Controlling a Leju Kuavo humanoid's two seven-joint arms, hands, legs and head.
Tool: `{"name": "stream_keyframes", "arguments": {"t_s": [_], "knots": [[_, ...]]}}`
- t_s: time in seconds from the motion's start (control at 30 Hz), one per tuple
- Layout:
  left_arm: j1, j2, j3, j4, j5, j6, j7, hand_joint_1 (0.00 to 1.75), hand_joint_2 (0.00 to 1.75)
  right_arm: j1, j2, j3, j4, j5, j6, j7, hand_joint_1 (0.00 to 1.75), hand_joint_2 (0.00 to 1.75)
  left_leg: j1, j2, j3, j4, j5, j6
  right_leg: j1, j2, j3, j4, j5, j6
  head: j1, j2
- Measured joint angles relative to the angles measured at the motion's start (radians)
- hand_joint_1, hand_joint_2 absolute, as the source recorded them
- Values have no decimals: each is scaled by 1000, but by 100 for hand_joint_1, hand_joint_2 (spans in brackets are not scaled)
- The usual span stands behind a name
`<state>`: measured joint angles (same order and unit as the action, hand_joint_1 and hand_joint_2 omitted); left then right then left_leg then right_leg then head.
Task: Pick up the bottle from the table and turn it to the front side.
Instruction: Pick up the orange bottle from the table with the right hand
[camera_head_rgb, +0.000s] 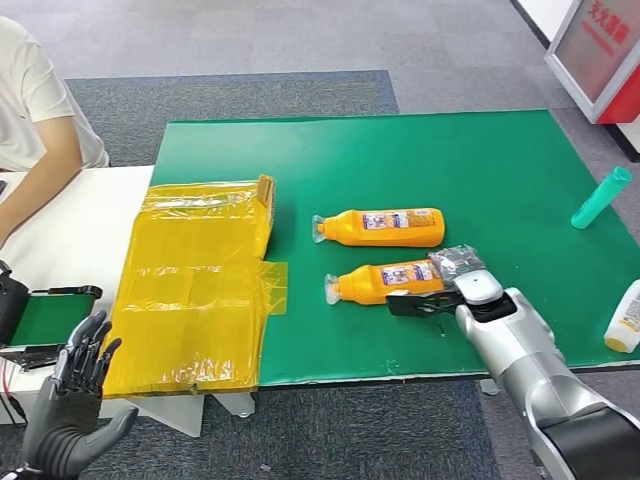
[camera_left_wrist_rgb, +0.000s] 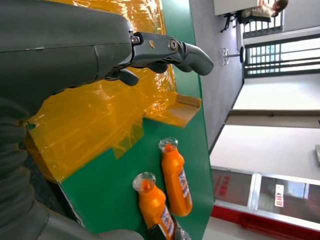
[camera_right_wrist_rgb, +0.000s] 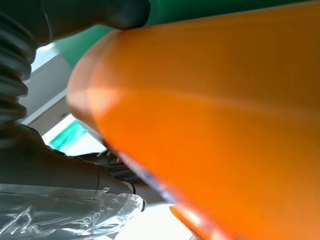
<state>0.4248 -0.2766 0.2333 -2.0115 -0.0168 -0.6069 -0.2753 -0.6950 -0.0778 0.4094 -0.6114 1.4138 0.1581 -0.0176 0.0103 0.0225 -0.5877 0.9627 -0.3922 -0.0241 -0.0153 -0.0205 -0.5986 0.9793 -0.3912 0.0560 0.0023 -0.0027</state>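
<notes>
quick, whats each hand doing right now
Left hand: open, fingers spread, holding nothing.
Right hand: closed around the base end of the nearer orange bottle on the green mat.

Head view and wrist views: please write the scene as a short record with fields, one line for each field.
surface: green mat on the table
near bottle: orange bottle lying on its side, label up, cap toward the yellow-taped cardboard
far bottle: second orange bottle lying parallel, apart from the first
right hand: right hand closed around the base end of the near bottle
left hand: left hand raised off the table edge, fingers spread, holding nothing
other things: yellow-taped cardboard, teal tube, white bottle
person: sleeve and arm at the far left
</notes>
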Motion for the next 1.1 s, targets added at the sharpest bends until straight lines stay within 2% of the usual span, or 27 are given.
{"name": "stream_keyframes", "arguments": {"t_s": [0.13,0.2,0.3,0.47,0.6,0.67,0.8,0.97,1.1], "knots": [[-10,25,2,31,36,7,5,0,175,26,0,-94,-30,-356,116,-191,175,175,0,0,1,0,0,0,0,0,0,0,0,-1,0,0],[-16,38,4,53,54,9,-1,0,175,60,0,-135,-63,-496,170,-246,175,175,0,0,1,0,0,-1,0,0,0,0,0,-1,0,0],[-22,57,2,73,67,12,-6,0,175,109,-6,-150,-122,-637,206,-261,175,175,0,0,-1,0,0,-1,1,0,-1,0,0,-1,0,0],[-32,91,-22,89,90,35,-13,0,175,184,-24,-140,-239,-864,215,-259,175,175,0,0,-2,0,0,-1,0,0,-2,0,1,-1,0,0],[-35,118,-50,98,118,60,-25,0,175,294,-38,-143,-402,-1160,216,-264,175,175,0,0,-2,0,0,-1,0,0,-2,0,0,0,0,0],[-40,127,-65,99,137,67,-29,0,175,358,-37,-148,-500,-1263,210,-264,175,175,0,0,-2,0,-1,-1,0,0,-2,0,-1,-1,0,0],[-62,133,-92,100,185,71,-25,0,175,456,-15,-150,-650,-1297,179,-257,175,175,1,0,-3,0,-1,-2,1,0,-3,1,-2,-2,0,0],[-93,133,-116,100,252,79,-6,0,175,519,25,-149,-767,-1280,161,-267,175,175,1,0,-3,0,-1,-2,1,0,-4,1,-2,-2,0,0],[-154,119,-140,107,349,117,53,0,175,558,90,-146,-854,-1213,132,-285,175,175,1,0,-3,0,0,-2,1,0,-5,2,-1,-3,0,0]]}}
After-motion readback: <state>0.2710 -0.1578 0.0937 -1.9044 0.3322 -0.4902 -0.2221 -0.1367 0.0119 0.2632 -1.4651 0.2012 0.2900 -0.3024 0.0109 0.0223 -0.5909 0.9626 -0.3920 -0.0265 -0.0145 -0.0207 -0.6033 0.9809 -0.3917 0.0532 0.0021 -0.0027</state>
